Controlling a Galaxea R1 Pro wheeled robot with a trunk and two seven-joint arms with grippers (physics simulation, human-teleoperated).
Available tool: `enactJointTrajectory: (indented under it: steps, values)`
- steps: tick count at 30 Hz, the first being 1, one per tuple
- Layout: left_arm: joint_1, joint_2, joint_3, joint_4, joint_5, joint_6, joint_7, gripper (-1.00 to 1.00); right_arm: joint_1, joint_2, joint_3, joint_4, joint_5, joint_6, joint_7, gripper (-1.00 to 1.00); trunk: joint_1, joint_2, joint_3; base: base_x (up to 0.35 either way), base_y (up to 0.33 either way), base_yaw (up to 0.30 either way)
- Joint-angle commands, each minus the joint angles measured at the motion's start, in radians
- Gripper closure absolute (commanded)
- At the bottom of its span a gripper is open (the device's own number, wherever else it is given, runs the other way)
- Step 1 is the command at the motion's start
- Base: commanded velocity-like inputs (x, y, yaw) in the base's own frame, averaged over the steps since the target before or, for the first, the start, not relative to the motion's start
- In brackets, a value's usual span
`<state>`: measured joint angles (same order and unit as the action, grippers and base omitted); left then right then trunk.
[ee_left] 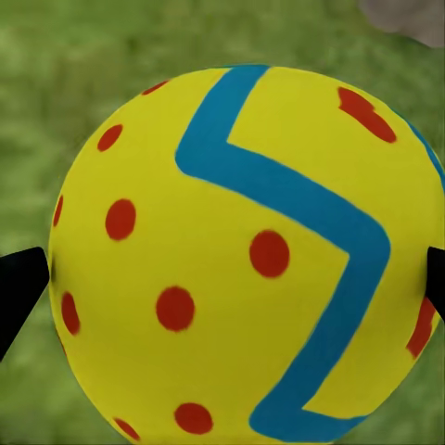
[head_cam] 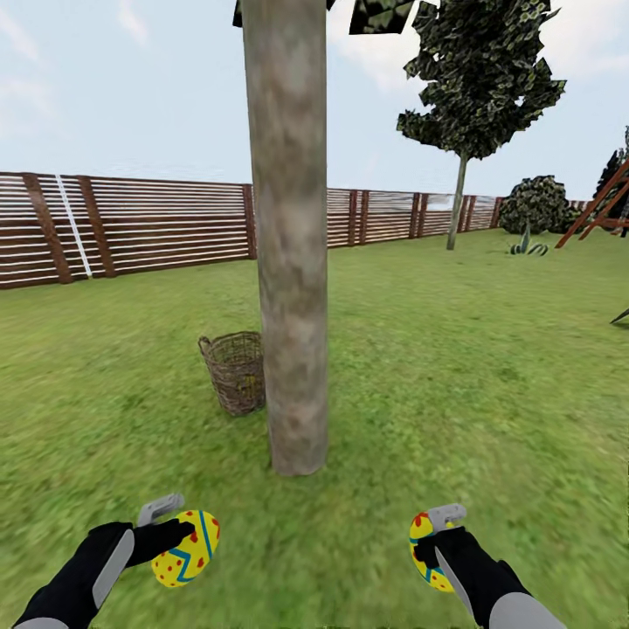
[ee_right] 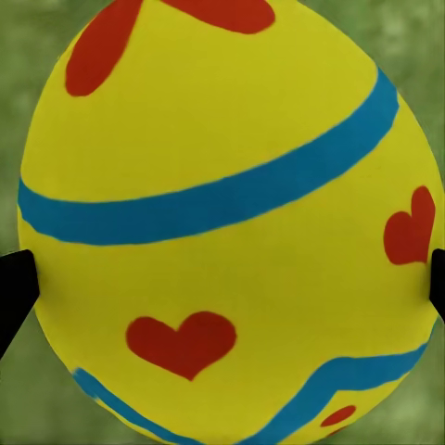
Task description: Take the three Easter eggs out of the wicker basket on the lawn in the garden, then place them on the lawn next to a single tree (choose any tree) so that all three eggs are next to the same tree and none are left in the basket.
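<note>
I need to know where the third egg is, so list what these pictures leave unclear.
- Basket inside: head view, its far part hidden by the tree trunk; a faint yellow patch shows through the weave, too small to call an egg.
- Ground under the left hand's egg: left wrist view, the egg covers it.
- Ground under the right hand's egg: right wrist view, likewise.

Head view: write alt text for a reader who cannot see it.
Two black robot arms each hold a yellow painted egg above the lawn: the left gripper a zigzag-and-dot egg, the right gripper a banded egg. Just ahead stands a thick mottled tree trunk, with a wicker basket behind it and a slatted fence beyond.
</note>
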<state>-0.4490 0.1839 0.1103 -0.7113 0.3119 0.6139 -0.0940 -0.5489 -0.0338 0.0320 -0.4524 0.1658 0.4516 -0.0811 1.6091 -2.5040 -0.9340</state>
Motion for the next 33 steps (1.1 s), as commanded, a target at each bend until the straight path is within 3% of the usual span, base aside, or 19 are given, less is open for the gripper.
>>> enactJointTrajectory:
  steps: [1, 15, 33]
  values:
    - [0.000, -0.001, 0.003, -0.001, 0.000, 0.006, -0.004, 1.00, 0.000, 0.000, 0.003, -0.002, 0.006, 0.007, 0.000, 1.00, 0.000, -0.001, -0.005, 0.000, 0.000, 0.000]
    - [0.000, -0.001, 0.003, 0.000, 0.000, 0.006, -0.004, 1.00, 0.000, 0.000, 0.004, -0.002, 0.008, 0.007, 0.000, 1.00, 0.006, -0.004, -0.059, 0.000, 0.000, 0.000]
    - [0.000, -0.004, 0.003, 0.001, 0.001, 0.007, -0.004, 1.00, 0.000, 0.002, 0.005, -0.002, 0.008, 0.007, -0.001, 1.00, 0.006, -0.004, -0.059, 0.307, 0.000, 0.000]
